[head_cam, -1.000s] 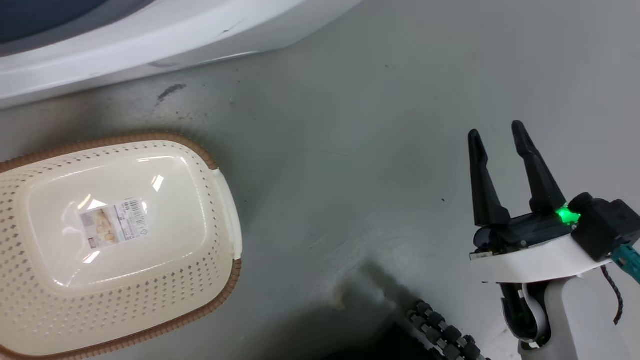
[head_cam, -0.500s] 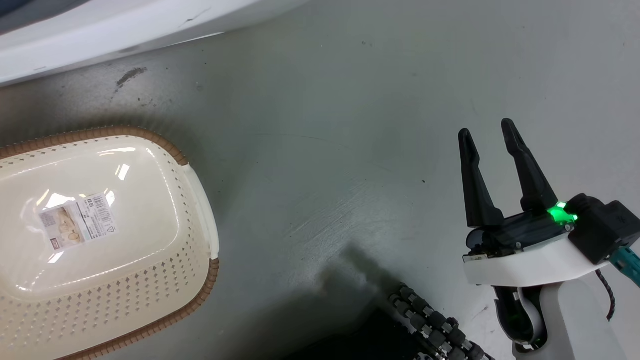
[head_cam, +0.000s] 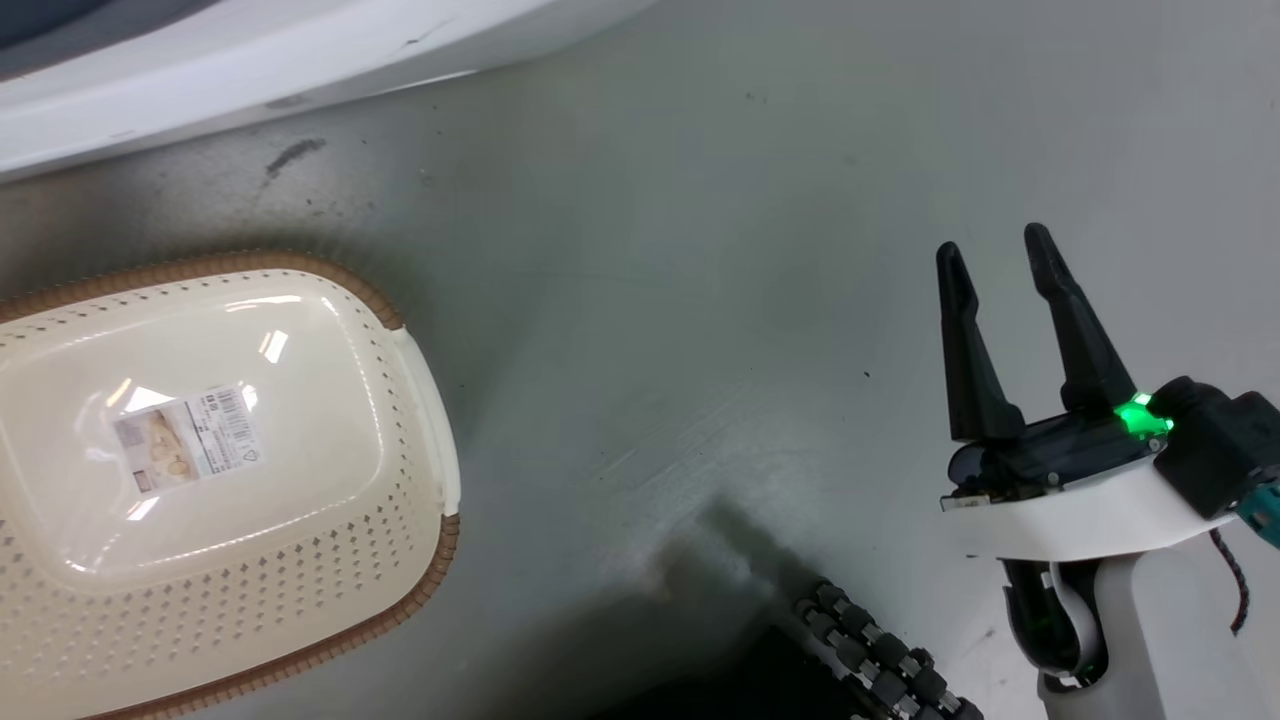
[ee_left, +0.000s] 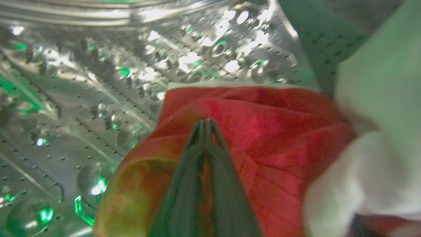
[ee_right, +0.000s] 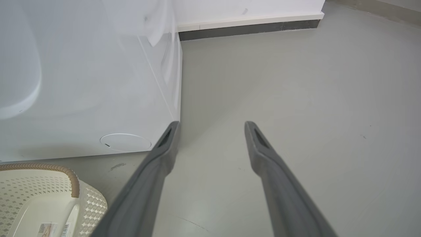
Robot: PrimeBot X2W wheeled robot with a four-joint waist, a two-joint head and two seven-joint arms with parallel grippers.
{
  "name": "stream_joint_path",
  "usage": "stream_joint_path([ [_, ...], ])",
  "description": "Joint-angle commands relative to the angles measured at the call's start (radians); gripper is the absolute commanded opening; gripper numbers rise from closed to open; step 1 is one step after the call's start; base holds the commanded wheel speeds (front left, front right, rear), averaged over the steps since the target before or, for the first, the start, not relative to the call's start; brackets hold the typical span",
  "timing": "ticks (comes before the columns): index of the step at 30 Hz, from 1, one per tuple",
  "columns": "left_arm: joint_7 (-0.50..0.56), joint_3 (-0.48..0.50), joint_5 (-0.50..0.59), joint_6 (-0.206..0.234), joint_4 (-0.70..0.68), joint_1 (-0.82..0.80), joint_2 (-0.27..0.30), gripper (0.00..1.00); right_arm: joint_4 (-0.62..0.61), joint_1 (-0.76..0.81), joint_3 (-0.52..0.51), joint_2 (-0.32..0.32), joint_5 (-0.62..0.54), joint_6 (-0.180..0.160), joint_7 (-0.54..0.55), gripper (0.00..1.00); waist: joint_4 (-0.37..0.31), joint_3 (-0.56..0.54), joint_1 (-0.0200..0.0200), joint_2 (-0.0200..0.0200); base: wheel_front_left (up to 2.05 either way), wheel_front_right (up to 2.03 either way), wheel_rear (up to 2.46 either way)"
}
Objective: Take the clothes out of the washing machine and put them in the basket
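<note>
The red garment (ee_left: 269,138) lies in the steel drum (ee_left: 82,85). It is probably soft, light and floppy, so a bunched central fold suits pinching. Over it the left gripper (ee_left: 205,122) is pressed together. At four o'clock the right gripper (head_cam: 992,242) is spread, and at eight the basket (head_cam: 300,262) sits empty.

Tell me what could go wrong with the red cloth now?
1. The left gripper is shut on the red cloth right at its fingertips, so the cloth might slip free on the way out of the drum.
2. The white cloth lies against the red one and could get dragged out and fall on the floor.
3. The basket sits on the floor; a floppy cloth could miss it or hang over the rim.
</note>
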Motion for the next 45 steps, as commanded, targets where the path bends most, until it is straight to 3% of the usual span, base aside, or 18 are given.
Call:
stream_joint_path([
  [1,-0.034,0.004,-0.016,0.01,0.001,0.028,-0.015,0.0,0.003,-0.021,-0.011,0.001,-0.006,-0.001,-0.002,1.0,0.014,-0.023,0.0,0.0,0.0,0.0,0.0],
  [10,-0.335,0.092,-0.148,0.093,0.039,0.165,-0.131,0.0,0.026,-0.034,-0.056,0.0,-0.045,-0.001,-0.002,1.0,0.083,-0.164,0.0,0.0,0.0,0.0,0.0],
  [24,-0.821,0.142,-0.271,0.122,0.136,0.48,-0.333,0.0,0.048,0.044,-0.082,0.0,-0.181,-0.001,-0.002,1.0,0.201,-0.439,0.0,0.0,0.0,0.0,0.0],
  [29,-0.866,0.166,-0.296,0.13,0.085,0.599,-0.395,0.0,0.054,0.069,-0.082,0.0,-0.203,-0.001,-0.002,1.0,0.239,-0.52,0.0,0.0,0.0,0.0,0.0],
  [36,-0.867,0.237,-0.243,0.152,-0.207,0.785,-0.442,0.0,0.064,0.104,-0.068,0.0,-0.238,-0.001,-0.002,1.0,0.282,-0.606,0.0,0.0,0.0,0.0,0.0],
  [45,-0.867,0.303,-0.177,0.133,-0.455,0.975,-0.497,0.0,0.078,0.141,-0.066,0.001,-0.247,-0.001,-0.002,1.0,0.317,-0.684,0.0,0.0,0.0,0.0,0.0],
])
